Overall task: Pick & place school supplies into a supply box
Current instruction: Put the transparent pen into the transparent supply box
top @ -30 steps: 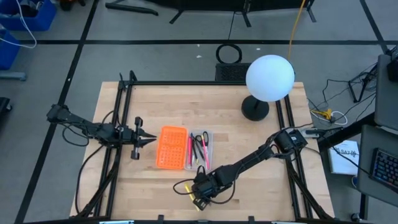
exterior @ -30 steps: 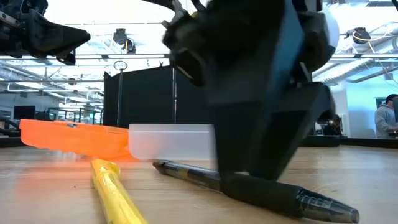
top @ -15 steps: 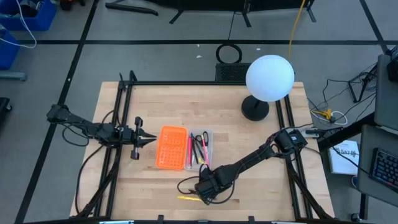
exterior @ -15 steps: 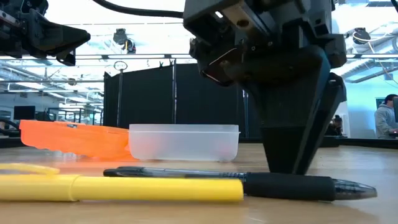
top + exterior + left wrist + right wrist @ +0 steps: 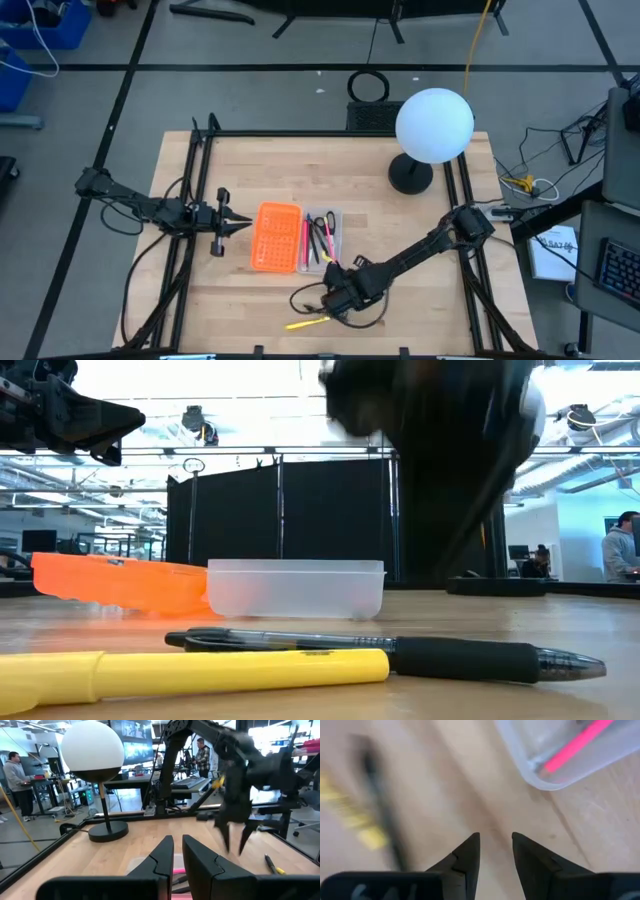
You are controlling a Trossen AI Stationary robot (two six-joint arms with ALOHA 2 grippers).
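The supply box lies open in the middle of the table: orange gridded panel point(image 5: 275, 237) point(image 5: 110, 582) and clear tray point(image 5: 322, 240) point(image 5: 295, 588) point(image 5: 570, 755), which holds pink and black pens. A yellow pen point(image 5: 308, 322) point(image 5: 200, 672) and a black pen point(image 5: 400, 655) lie side by side on the wood near the table's near edge. My right gripper point(image 5: 332, 296) point(image 5: 495, 840) hovers open and empty between these pens and the tray. My left gripper point(image 5: 243, 226) point(image 5: 177, 842) waits shut in the air just left of the orange panel.
A lamp with a white globe point(image 5: 433, 125) point(image 5: 92, 750) stands on a dark base point(image 5: 410, 175) at the table's far right. Black frame rails run along the left and right sides. People stand in the room beyond the table. Bare wood lies right of the tray.
My right gripper has risen from the table near its near edge and moved toward the clear tray, leaving the yellow pen behind. The yellow pen has turned about on the wood, from pointing at the near edge to lying crosswise beside the black pen.
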